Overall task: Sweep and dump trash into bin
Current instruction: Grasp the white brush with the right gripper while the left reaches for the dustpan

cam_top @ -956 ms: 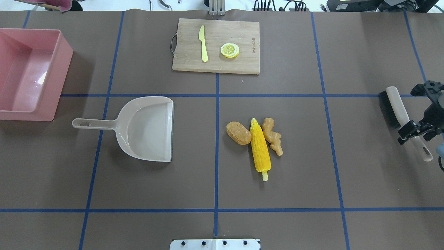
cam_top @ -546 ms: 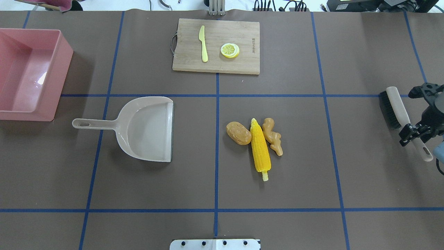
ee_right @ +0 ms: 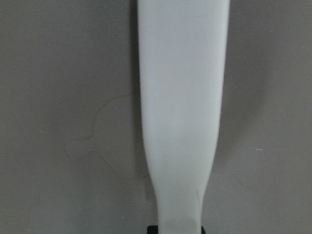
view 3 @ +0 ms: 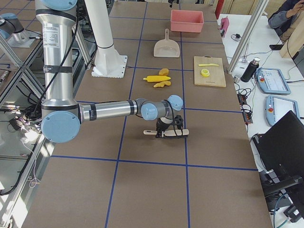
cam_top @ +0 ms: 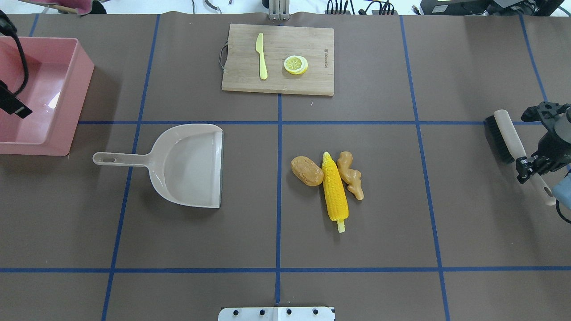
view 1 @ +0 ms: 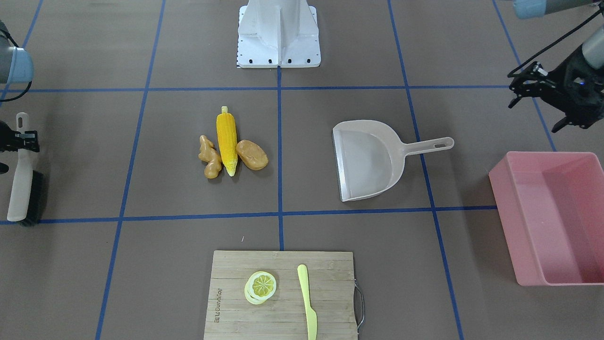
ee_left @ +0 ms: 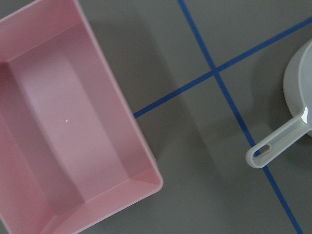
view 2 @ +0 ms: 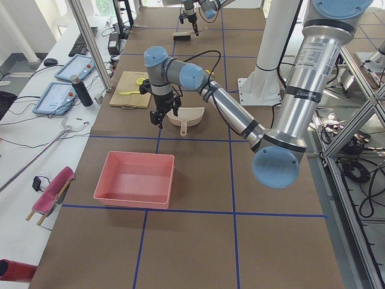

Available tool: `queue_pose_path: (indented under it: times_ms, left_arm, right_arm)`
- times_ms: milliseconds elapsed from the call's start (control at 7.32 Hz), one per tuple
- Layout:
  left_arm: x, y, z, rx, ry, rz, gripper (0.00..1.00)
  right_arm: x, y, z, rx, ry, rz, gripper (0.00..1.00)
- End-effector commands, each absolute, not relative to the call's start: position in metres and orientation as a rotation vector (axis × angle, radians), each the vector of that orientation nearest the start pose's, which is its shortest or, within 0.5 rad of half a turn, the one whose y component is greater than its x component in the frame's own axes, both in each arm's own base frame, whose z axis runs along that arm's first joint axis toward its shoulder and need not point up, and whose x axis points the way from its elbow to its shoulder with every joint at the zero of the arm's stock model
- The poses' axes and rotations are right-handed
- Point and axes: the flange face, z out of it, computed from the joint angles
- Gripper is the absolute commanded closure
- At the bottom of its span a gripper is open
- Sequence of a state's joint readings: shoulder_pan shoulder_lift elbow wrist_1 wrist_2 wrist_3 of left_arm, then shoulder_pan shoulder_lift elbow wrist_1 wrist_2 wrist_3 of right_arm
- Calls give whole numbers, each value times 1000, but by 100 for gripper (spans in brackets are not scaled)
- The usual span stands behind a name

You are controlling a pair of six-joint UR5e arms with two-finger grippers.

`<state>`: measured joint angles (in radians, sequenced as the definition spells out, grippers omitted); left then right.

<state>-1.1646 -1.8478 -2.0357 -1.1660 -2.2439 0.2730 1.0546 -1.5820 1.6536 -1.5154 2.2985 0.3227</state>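
Against left edge, pink bin; raised nearby, left gripper, fingers spread, empty. Toward the centre, beige dustpan, then potato, corn cob, ginger root, touching. At right edge, right gripper pinching brush handle.

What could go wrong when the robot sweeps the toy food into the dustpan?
The right pincer grips the brush far down its handle, away from the bristles, so the brush might twist. The dustpan lies unheld, with the left pincer up near the pink bin, so it could slide. The round corn cob might roll past.
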Motion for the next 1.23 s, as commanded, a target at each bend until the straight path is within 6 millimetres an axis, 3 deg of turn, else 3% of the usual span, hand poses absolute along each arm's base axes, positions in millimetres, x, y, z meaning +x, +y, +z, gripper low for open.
queue_pose_path:
  times_ms: [0,137,410,683,819,1092]
  left_arm:
    - [190,-498,339,367,657,1007,0]
    - [213,-495,341,415,658,1124,1]
    - [245,-496,353,505,669,1216,1]
    - [266,-471,386,573,690,1287,1]
    - [266,-469,400,595,690,1295,1]
    - [283,-463,395,596,702,1328,1]
  right_arm:
    - [-184,-472,608,-160,-727,-228,100]
    - [-175,-476,606,-151,-737,-213,100]
    - [-141,-489,570,-69,-784,-179,100]
    - [-141,-486,571,-80,-787,-160,100]
    - [-137,-482,571,-78,-797,-159,100]
    - [-100,-469,553,-99,-942,-96,100]
